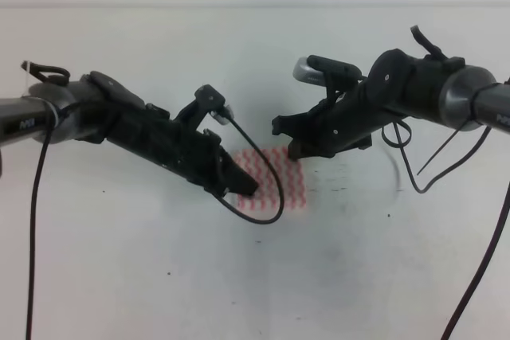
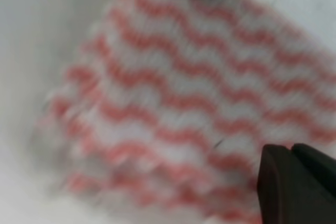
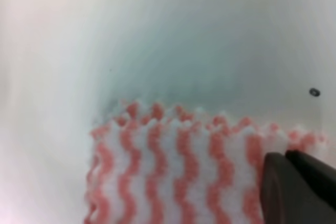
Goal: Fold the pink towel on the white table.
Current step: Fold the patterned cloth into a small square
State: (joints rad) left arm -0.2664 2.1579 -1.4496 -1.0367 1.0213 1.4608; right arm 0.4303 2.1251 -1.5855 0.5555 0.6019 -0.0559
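Observation:
The pink towel (image 1: 280,182) lies flat on the white table (image 1: 119,276) as a small rectangle with pink-red and white wavy stripes. My left gripper (image 1: 245,186) hangs low over the towel's left part and hides it. The left wrist view is blurred; it shows the towel (image 2: 178,103) filling most of the frame and one dark fingertip (image 2: 294,187) at the lower right, so its state is unclear. My right gripper (image 1: 287,139) sits at the towel's far edge with its jaws closed. In the right wrist view the fingertips overlap the towel's (image 3: 173,171) right side.
A black cable (image 1: 271,197) loops from the left arm across the towel. More cables (image 1: 414,173) hang from the right arm on the right. Small dark specks (image 3: 314,92) dot the table around the towel.

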